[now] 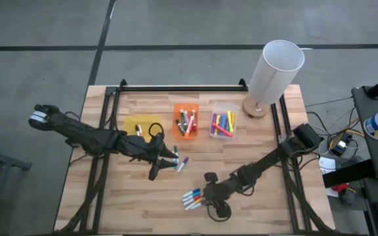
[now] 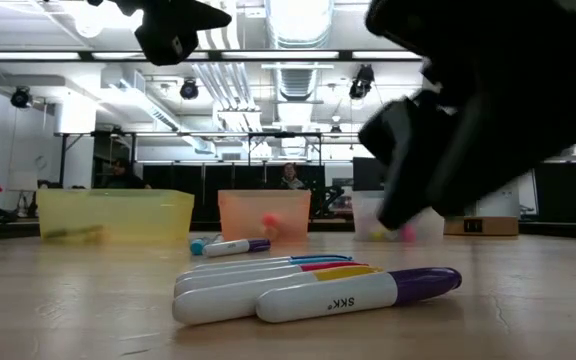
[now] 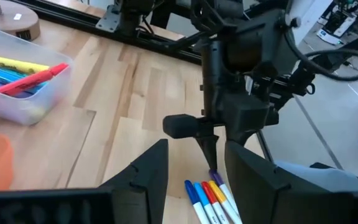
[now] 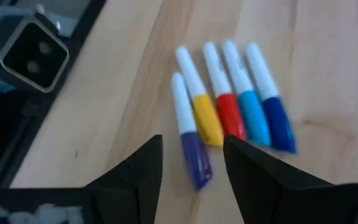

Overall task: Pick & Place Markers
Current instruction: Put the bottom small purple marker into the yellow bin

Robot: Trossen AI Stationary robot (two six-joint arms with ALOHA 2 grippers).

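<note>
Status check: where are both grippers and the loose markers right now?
Right gripper open over purple-capped marker, nothing held. Left gripper open, idle mid-table beside two markers. Five markers loose, unobstructed.

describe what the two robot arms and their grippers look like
Both are slim, dark, jointed arms with black cabling along them. The left arm ends behind in a pale grey cap. Each carries a blocky black two-finger gripper: the left gripper and the right gripper, whose fingers taper to narrow tips.

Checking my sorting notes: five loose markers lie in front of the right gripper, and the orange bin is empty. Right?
Not quite. The orange bin already holds several markers, as the high view shows. The five loose markers do lie before the right gripper.
</note>
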